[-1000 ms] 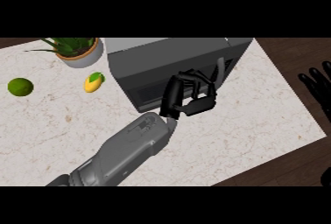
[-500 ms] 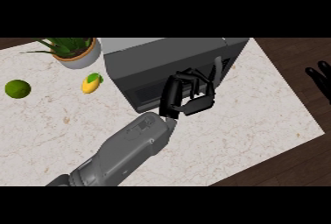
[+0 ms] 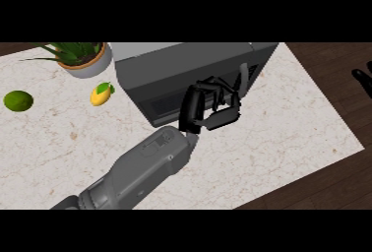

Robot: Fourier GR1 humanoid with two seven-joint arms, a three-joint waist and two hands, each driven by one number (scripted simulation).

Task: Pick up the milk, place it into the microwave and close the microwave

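Milk is not visible anywhere in the head view; cannot tell whether it is already inside the microwave (image 3: 193, 74) or hidden behind the left hand (image 3: 209, 106). Microwave sits at the counter's (image 3: 291, 128) back edge, dark grey, its front facing the robot. Left hand is right at the microwave's front face, fingers curled, forearm coming up from the lower left. Nothing can be seen inside the curl, so hand reads as bent and holding nothing visible, though the fingers could hide a small thing. Door state hard to judge: a thin dark strip stands near the microwave's right front corner, maybe the door edge, not sure. Hand position at the front suggests it is either pushing the door or working at the opening; judgement only. Right hand (image 3: 362, 78) shows just at the right edge, off the counter over the dark floor, only fingers in view, apparently straight, still moving away to the right. Potted plant (image 3: 80, 56), lime (image 3: 18, 100) and mango (image 3: 101, 94) sit at left, well apart from the action.
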